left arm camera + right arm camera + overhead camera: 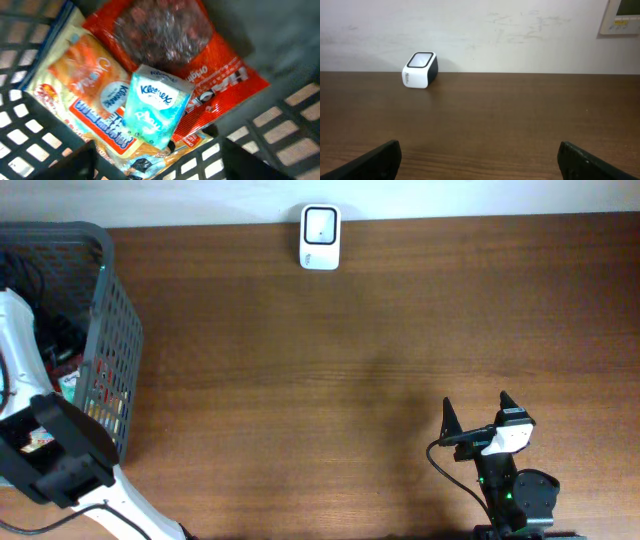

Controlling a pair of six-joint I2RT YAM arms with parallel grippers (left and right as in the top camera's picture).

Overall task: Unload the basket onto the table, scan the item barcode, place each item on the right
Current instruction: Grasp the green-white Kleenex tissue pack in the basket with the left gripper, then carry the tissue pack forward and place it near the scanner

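Basket [118, 330] of dark mesh sits at the left edge of the desk [330, 380], with the white left arm reaching down into it. Left end effector [157, 152] hangs over the pile inside. Its fingers [260, 162] show dark and blurred at the bottom corners of the wrist view, standing apart and clamped on nothing. Tissue pack [157, 107], pale blue-green, lies tilted on top of the pile, in line between those fingers and touching neither as far as I can see. Under it on one side is an orange packet [87, 75], on the other a red bag [220, 85] with white lettering; the bag's clear window shows something dark, too blurred to name. Scanner [320, 237], a small white box with a dark-framed top window, stands at the far edge of the desk by the wall [480, 30], well apart from the basket. Right end effector [476, 404] sits low over the desk near the front right, fingers spread wide and empty, pointing toward the far edge. The scanner shows up left of centre in its wrist view.
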